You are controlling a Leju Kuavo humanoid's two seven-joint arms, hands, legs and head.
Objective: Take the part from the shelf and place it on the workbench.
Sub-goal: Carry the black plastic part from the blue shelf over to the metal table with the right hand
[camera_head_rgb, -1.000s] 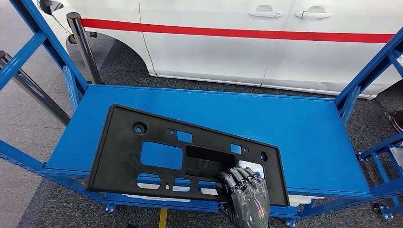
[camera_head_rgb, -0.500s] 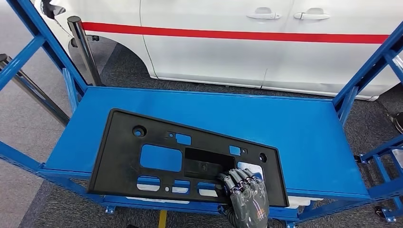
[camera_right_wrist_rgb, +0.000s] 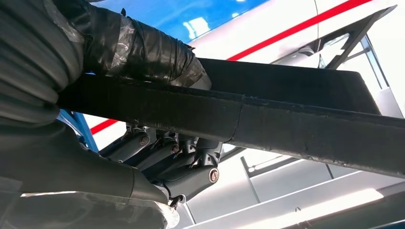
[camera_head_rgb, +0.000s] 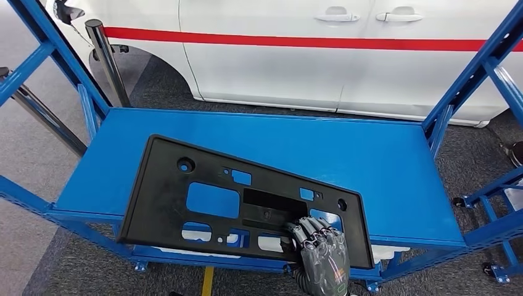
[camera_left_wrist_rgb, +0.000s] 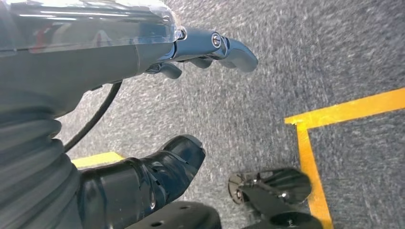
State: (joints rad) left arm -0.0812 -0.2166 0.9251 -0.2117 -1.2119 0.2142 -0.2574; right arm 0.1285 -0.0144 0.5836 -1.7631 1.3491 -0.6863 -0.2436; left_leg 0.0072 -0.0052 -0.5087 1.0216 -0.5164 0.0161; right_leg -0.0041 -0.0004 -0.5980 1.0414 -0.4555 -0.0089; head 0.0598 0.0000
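I see the black part (camera_head_rgb: 247, 200) held up at a tilt in front of the blue shelf (camera_head_rgb: 382, 160), long axis running from 10 o'clock to 4 o'clock, near edge toward me. My right hand (camera_head_rgb: 321, 250) clasps that near edge at 5 o'clock, thumb opposite fingers. My left hand (camera_left_wrist_rgb: 200, 52) hangs over the floor, fingers loosely spread, holding nothing

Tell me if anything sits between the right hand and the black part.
Nothing does. The right hand already grips the black part at its near edge, thumb on one face, fingers on the other. The part is held up in front of the blue shelf.
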